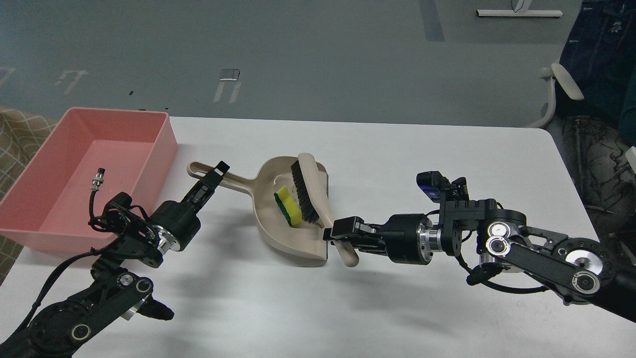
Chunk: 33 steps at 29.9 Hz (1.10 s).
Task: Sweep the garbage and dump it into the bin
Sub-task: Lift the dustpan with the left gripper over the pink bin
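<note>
A beige dustpan [278,233] lies on the white table [397,164], its handle [233,180] pointing left. My left gripper [216,173] is shut on that handle. My right gripper [340,234] is shut on the handle of a beige hand brush [310,189] whose black bristles stand inside the pan. The yellow garbage chunk [288,206], green on one side, lies in the pan against the bristles. The beige stick is hidden. The pink bin [74,174] stands at the far left of the table.
A small metal connector on a black cable [99,176] sticks up from my left arm in front of the bin. An office chair [561,94] and a seated person stand beyond the table's right edge.
</note>
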### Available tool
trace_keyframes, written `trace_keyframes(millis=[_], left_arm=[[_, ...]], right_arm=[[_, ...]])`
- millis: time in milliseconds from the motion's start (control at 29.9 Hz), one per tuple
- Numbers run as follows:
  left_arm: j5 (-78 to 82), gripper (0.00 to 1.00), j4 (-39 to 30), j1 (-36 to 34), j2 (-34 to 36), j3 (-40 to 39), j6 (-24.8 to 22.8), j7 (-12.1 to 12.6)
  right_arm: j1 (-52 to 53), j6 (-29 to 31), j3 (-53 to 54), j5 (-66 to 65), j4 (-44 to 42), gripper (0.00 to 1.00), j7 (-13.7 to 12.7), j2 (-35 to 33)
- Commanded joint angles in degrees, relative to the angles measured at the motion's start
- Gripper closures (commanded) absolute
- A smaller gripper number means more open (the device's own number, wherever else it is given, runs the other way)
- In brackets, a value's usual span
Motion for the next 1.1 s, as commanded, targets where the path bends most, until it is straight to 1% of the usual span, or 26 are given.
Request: trace_keyframes(millis=[0, 100, 134, 234, 301, 435, 535, 635, 735, 869, 1070], left_arm=[[-5.1, 1.00, 0.2, 0.2, -1.1, -0.3, 0.1, -0.2], [-12.0, 1.00, 1.2, 0.2, -2.5, -1.8, 0.1, -0.2], [-12.0, 1.00, 1.2, 0.2, -2.5, -1.8, 0.1, -0.2], [-14.2, 1.00, 1.5, 0.2, -2.9, -3.0, 0.0, -0.5], [-14.6, 1.00, 1.5, 0.2, -3.0, -3.8, -0.1, -0.6], [-15.4, 1.00, 1.6, 0.3, -3.4, -4.7, -0.2, -0.7], [-15.5, 1.00, 1.5, 0.2, -3.8, -4.8, -0.2, -1.4], [-15.8, 1.00, 1.5, 0.1, -3.5, -5.0, -0.2, -1.4], [-18.2, 1.00, 0.9, -0.2, -3.1, -7.0, -0.4, -1.1], [-21.7, 1.00, 0.5, -0.9, -2.0, -9.8, -1.1, -0.8], [-26.7, 1.00, -0.4, -0.9, 1.0, -14.6, -2.1, -0.5]], right_arm=[[0.8, -0.3, 0.2, 0.2, 0.1, 1.00, 0.0, -1.0], [1.1, -0.7, 0.7, 2.5, 0.5, 1.00, 0.0, -3.2], [1.1, -0.7, 0.7, 2.5, 0.5, 1.00, 0.0, -3.2], [1.1, -0.7, 2.3, 3.4, 1.8, 1.00, 0.0, -7.4], [0.7, -0.7, 4.9, 4.8, 3.1, 1.00, 0.1, -11.4], [-0.3, -1.6, 9.0, 9.4, 4.4, 1.00, 0.2, -15.5], [-2.3, -2.4, 12.7, 11.1, 4.7, 1.00, 0.2, -19.2], [-4.6, -2.3, 14.0, 11.2, 5.4, 1.00, 0.2, -22.1], [-7.8, -2.1, 14.1, 11.0, 6.8, 1.00, 0.2, -24.9], [-10.9, -2.3, 14.1, 10.7, 7.1, 1.00, 0.2, -25.6], [-12.7, -2.3, 14.0, 10.2, 6.9, 1.00, 0.2, -25.2]])
